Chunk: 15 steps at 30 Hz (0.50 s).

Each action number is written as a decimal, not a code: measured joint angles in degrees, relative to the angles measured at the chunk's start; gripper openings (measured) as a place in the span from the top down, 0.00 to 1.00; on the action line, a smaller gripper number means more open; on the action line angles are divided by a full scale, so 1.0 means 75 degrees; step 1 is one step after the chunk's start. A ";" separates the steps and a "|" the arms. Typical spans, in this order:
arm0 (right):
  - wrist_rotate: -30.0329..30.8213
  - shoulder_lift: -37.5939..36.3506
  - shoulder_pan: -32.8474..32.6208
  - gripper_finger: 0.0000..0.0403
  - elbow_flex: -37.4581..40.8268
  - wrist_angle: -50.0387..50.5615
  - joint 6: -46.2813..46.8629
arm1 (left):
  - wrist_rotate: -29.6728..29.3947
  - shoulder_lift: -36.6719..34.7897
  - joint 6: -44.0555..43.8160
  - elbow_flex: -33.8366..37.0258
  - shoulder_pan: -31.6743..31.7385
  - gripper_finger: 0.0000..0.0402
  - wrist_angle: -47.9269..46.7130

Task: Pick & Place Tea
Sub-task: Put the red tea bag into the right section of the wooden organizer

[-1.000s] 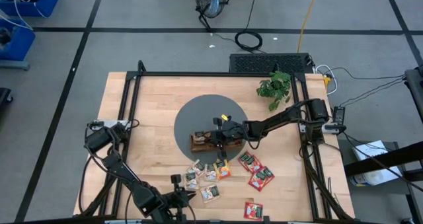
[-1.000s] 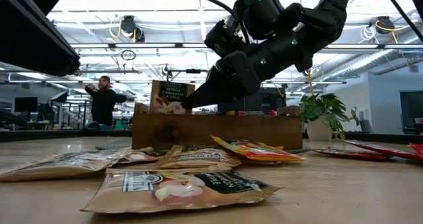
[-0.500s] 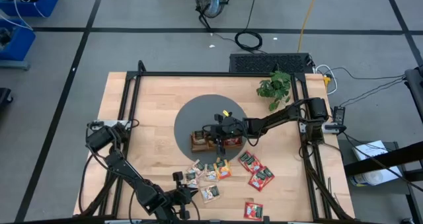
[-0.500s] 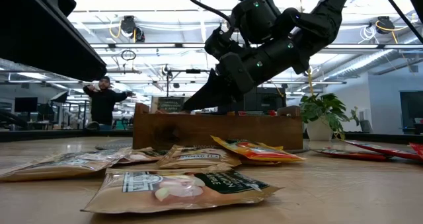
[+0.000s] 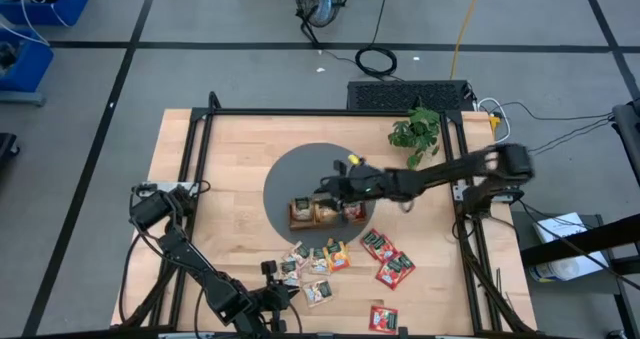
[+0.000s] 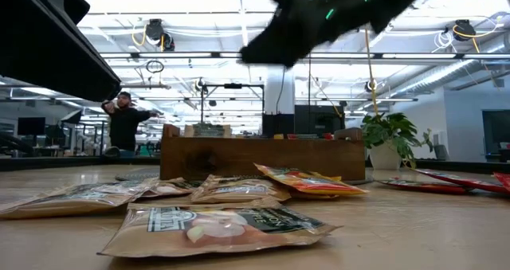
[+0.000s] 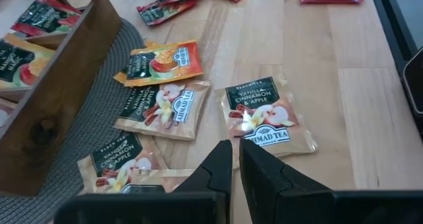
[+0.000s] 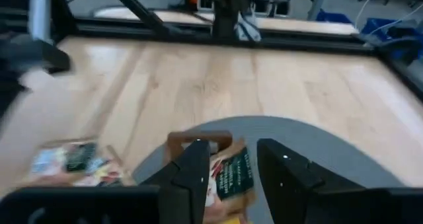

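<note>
The wooden tray [image 5: 325,214] stands on the round grey mat [image 5: 290,184] with tea packets in its compartments. My right gripper [image 8: 239,163] hangs open above the tray, holding nothing; in the low view it is a dark blur at the top [image 6: 279,39]. Several loose tea packets, beige [image 5: 318,292] and orange [image 5: 338,258], lie flat on the table in front of the tray, and red ones [image 5: 390,262] lie to their right. My left gripper [image 7: 235,159] is shut, low over the table just near a beige packet [image 7: 266,115]; it holds nothing.
A potted plant [image 5: 416,131] stands at the far right of the table. Another red packet [image 5: 383,319] lies at the near edge. Black frame rails [image 5: 200,159] run along the table's sides. A person [image 6: 123,123] stands in the room far beyond.
My right gripper has lowered a beige packet into the left part of the tray, opened and let it go. It has then risen clear, drawing toward the far edge. The packet stood upright above the tray wall before and now sits down inside.
</note>
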State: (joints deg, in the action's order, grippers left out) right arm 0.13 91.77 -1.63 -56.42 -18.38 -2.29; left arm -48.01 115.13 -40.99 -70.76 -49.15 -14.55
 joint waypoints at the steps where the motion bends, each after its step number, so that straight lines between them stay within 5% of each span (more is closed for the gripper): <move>1: 0.0002 -0.0456 -0.0052 0.74 0.0000 0.0549 0.0024 | 0.0000 0.0000 -0.0011 0.0000 0.0000 0.91 0.0000; 7: 0.0028 -0.2761 -0.1153 0.95 0.0352 0.3183 0.0261 | 0.0063 0.0030 -0.0029 0.0000 0.0067 0.91 0.0457; 15: 0.1773 -0.4850 -0.3362 0.97 0.2983 0.2511 0.1104 | 0.1554 0.0412 0.1343 0.0000 0.0941 0.91 0.2587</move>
State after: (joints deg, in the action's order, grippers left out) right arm 13.43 55.39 -26.85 -34.05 0.45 5.99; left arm -36.36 118.22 -30.92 -70.76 -42.09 4.86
